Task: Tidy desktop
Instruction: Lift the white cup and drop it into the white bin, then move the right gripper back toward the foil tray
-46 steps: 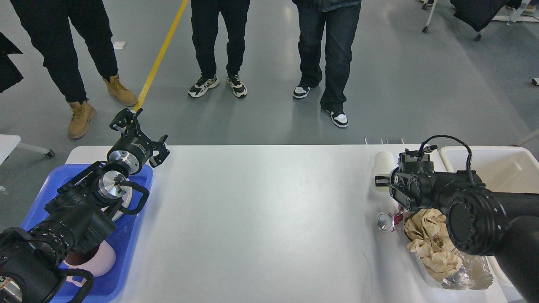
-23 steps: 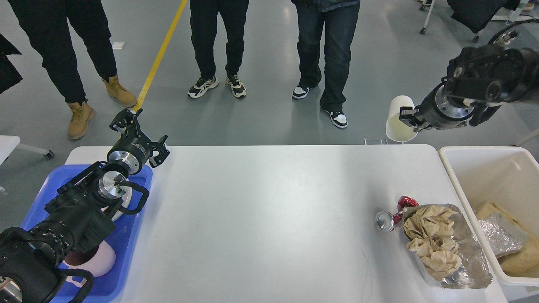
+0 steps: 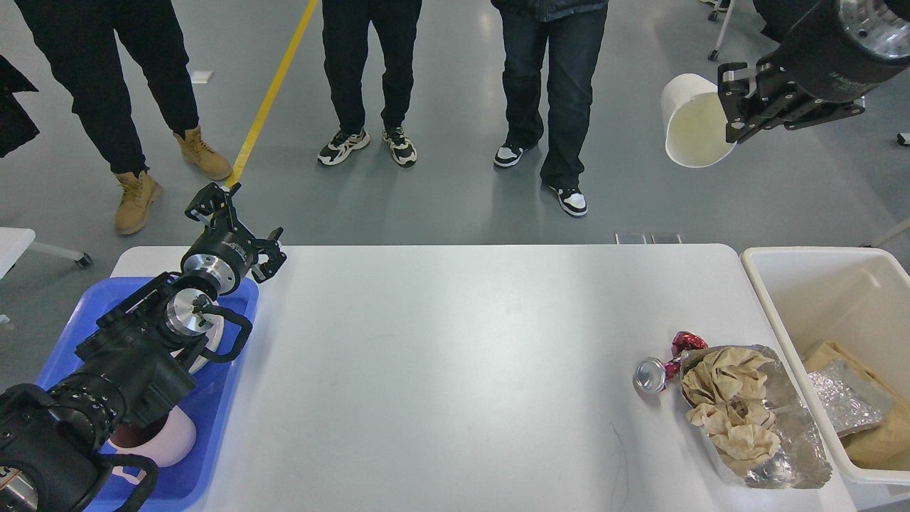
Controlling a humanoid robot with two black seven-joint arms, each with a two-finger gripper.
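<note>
Higher and further out than half a second ago, the right gripper (image 3: 732, 107) now carries the white paper cup (image 3: 693, 121) well above the floor beyond the far right corner of the desktop (image 3: 455, 355), its fingers pinching the cup's rim with the mouth tipped toward me. Nothing else has shifted. The left gripper (image 3: 238, 227) hangs over the far left corner, fingers spread and empty, above the blue tray (image 3: 213, 419) at the left edge. Near the right edge lie a small can (image 3: 649, 374), a red wrapper (image 3: 686, 343) and a foil sheet (image 3: 796, 434) heaped with crumpled brown paper (image 3: 729, 409); the cream bin (image 3: 782, 284) stands just past that edge. As I judge it, the rim pinch is thin: a quick swing could crush or slip the cup, dropping it on the floor instead of in the bin.
</note>
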